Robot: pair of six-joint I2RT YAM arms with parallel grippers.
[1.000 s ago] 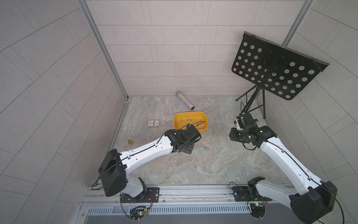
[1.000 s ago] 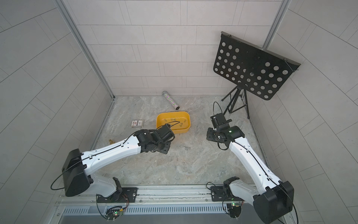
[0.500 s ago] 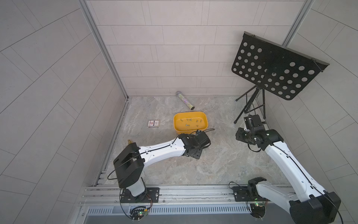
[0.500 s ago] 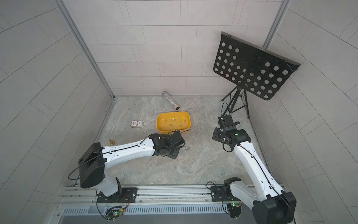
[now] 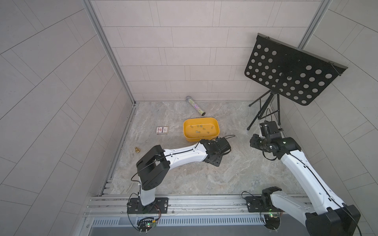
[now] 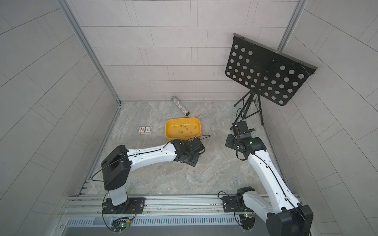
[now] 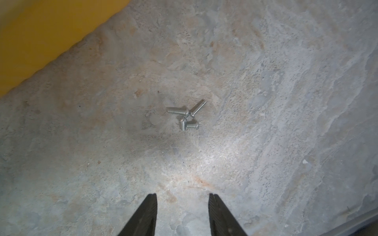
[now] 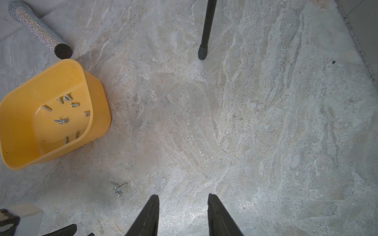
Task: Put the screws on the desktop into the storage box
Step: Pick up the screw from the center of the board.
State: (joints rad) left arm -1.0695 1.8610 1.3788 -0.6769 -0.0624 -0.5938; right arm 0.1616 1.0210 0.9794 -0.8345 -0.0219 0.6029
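A small cluster of silver screws (image 7: 185, 116) lies on the marble desktop (image 7: 266, 102), just ahead of my left gripper (image 7: 182, 197), which is open and holds nothing. The right wrist view shows the same cluster (image 8: 118, 188) beside and apart from my right gripper (image 8: 182, 197), also open and holding nothing. The yellow storage box (image 5: 194, 139) (image 6: 176, 137) stands mid-desktop, just beyond the left wrist. Several screws (image 8: 65, 110) lie on its floor. Its wall (image 7: 41, 36) fills a corner of the left wrist view.
A printed card box (image 5: 162, 130) lies left of the storage box, and a brass bell (image 5: 137, 149) nearer the left wall. A glittery tube (image 5: 195, 105) lies at the back. A black music stand (image 5: 290, 71) stands at the back right, one leg's foot (image 8: 203, 52) ahead of my right gripper.
My left arm has swung from over the storage box to the desktop at its near right, uncovering the box. My right arm has drawn back to the right.
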